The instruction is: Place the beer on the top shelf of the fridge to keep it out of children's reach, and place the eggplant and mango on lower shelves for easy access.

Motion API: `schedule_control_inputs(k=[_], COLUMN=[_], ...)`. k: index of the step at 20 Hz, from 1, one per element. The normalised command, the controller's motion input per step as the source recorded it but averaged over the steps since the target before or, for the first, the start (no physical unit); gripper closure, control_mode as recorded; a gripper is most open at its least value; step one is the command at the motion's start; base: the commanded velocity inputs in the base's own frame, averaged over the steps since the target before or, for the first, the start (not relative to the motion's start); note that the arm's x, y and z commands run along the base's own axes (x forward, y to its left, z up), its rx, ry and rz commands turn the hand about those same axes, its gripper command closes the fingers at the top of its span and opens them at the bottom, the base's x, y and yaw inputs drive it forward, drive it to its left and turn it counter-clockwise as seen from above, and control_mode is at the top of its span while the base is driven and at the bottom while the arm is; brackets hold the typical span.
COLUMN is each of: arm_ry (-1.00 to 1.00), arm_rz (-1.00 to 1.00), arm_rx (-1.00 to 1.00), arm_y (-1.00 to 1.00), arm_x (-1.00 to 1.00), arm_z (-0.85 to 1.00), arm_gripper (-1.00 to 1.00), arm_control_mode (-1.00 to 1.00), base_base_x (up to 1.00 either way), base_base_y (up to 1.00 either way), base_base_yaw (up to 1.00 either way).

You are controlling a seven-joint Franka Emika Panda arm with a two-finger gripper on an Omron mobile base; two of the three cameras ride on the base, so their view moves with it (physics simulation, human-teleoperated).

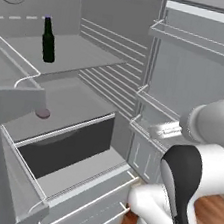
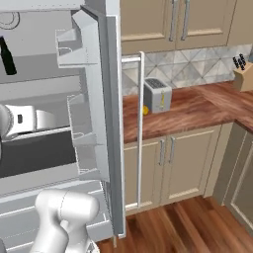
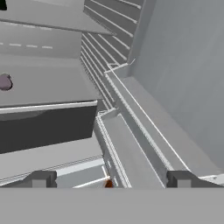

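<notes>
The fridge (image 1: 120, 34) stands open. The beer (image 1: 48, 39), a dark bottle with a purple cap, stands upright on the top shelf (image 1: 86, 55), towards its left; it also shows at the left edge (image 2: 6, 55). The eggplant (image 1: 43, 113) lies on the lower shelf (image 1: 79, 104) above the dark drawer (image 1: 63, 147), and appears at the left of the hand view (image 3: 4, 82). The mango (image 2: 145, 109) sits on the wooden counter just left of the toaster. My gripper (image 3: 111, 179) is open with nothing between its fingers, in front of the fridge near the door's inner bins.
Wire-railed door bins (image 1: 194, 42) line the open door on the right, close to my arm. A toaster (image 2: 157, 95) and a knife block (image 2: 243, 74) stand on the counter (image 2: 197, 108), with beige cabinets above and below. A wood floor lies beneath.
</notes>
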Motion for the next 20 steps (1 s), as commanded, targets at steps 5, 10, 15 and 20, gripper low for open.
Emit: schedule_control_inputs(k=[5,10,15,20], arm_ry=[0.00,0.00,0.00,0.00], arm_rz=[0.00,0.00,0.00,0.00], arm_rx=[0.00,0.00,0.00,0.00], arm_y=[0.00,0.00,0.00,0.00], arm_x=[0.00,0.00,0.00,0.00], arm_z=[0.00,0.00,0.00,0.00], arm_gripper=[-1.00,-1.00,-1.00,-1.00], arm_control_mode=[1.00,1.00,1.00,1.00], base_base_x=[-0.79,-1.00,-0.91,-0.63], base_base_y=[0.12,0.32,0.25,0.27], base_base_yaw=[-0.89,-0.65,-0.80,-0.89])
